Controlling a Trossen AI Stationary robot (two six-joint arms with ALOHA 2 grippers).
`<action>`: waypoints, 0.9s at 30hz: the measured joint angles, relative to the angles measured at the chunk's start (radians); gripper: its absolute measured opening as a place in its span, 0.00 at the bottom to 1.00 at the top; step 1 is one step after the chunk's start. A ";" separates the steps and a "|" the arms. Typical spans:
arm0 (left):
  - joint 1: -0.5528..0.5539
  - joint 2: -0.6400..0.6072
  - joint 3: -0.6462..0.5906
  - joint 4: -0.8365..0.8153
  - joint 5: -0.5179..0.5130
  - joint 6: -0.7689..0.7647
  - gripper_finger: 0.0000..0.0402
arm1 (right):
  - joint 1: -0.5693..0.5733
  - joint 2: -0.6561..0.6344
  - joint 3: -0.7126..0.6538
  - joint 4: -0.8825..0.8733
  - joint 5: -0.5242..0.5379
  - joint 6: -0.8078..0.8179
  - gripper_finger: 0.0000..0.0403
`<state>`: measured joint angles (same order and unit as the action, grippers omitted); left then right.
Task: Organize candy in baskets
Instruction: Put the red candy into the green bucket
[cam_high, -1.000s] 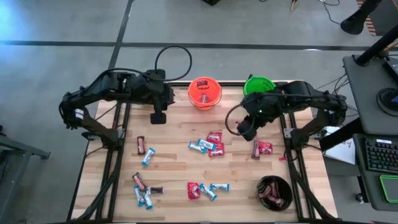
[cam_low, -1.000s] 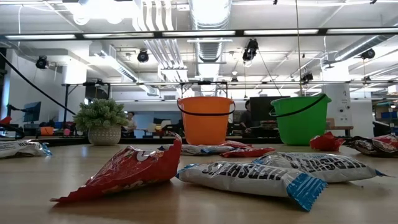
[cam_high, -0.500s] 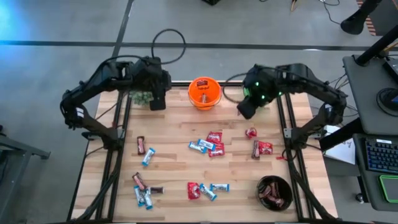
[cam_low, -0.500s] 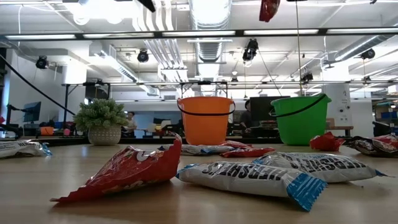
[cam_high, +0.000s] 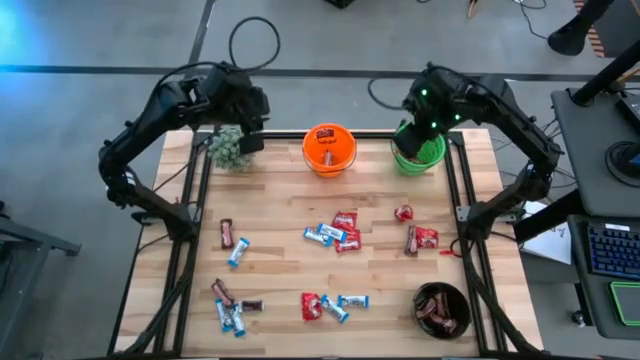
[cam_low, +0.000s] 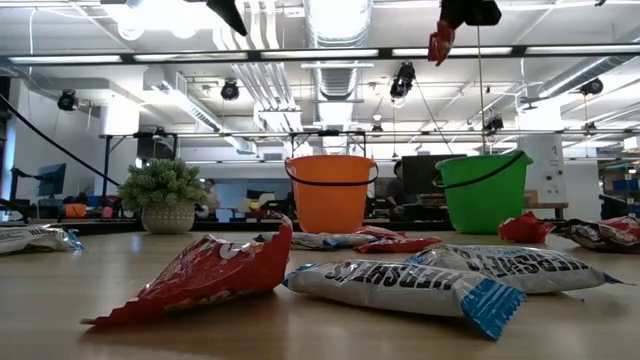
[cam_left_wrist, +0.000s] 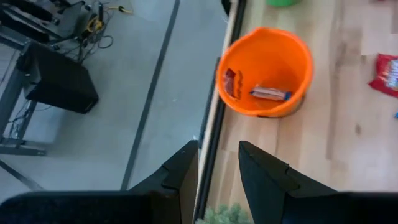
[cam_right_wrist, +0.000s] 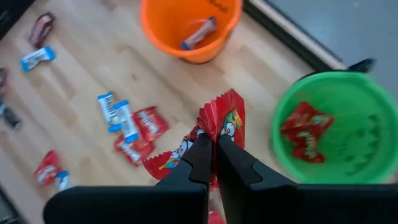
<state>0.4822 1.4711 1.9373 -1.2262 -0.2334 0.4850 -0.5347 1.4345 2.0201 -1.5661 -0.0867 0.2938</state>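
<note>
My right gripper (cam_high: 420, 128) is high over the green pail (cam_high: 418, 155), shut on a red candy packet (cam_right_wrist: 222, 124). That packet also shows near the top of the low view (cam_low: 438, 42). The green pail holds a red candy (cam_right_wrist: 305, 134), and the orange pail (cam_high: 329, 148) holds candies (cam_left_wrist: 268, 93). My left gripper (cam_left_wrist: 217, 168) stands open and empty, high over the table's far left corner above the plant (cam_high: 228, 148). Red, blue-and-white and brown candies (cam_high: 335, 232) lie on the wooden table (cam_high: 280, 260). The black bowl (cam_high: 441, 308) with brown candies stands at the near right. My right gripper pinches the red packet between its two fingers (cam_right_wrist: 202, 155), which slant down from above. One crimped end (cam_right_wrist: 227, 109) sticks out past the fingertips. In the low view the packet hangs below the fingers (cam_low: 437, 48), lifted clear, above the level of the green pail's rim.
Loose candies lie at the left (cam_high: 232, 240), the near left (cam_high: 230, 305), the near middle (cam_high: 325, 305) and the right (cam_high: 420, 238). The table's far edge and a dark frame rail (cam_left_wrist: 214, 124) run beside the orange pail. Cables loop on the floor beyond.
My right gripper has swung from the table's middle right toward the far edge and now stands over the green pail, carrying the red packet clear of the table. My left gripper has moved from near the orange pail toward the far left corner, over the plant.
</note>
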 joint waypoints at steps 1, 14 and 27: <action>0.013 0.001 0.000 0.010 0.005 0.001 0.24 | -0.024 0.000 0.000 0.000 0.000 -0.013 0.02; 0.166 0.058 0.000 0.100 0.010 0.005 0.24 | -0.234 0.000 0.000 -0.001 -0.008 -0.104 0.02; 0.274 0.158 0.000 0.213 0.009 -0.007 0.24 | -0.342 0.000 0.000 0.000 -0.026 -0.110 0.02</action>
<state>0.7562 1.6287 1.9369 -1.0133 -0.2249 0.4776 -0.8765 1.4345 2.0201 -1.5665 -0.1127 0.1835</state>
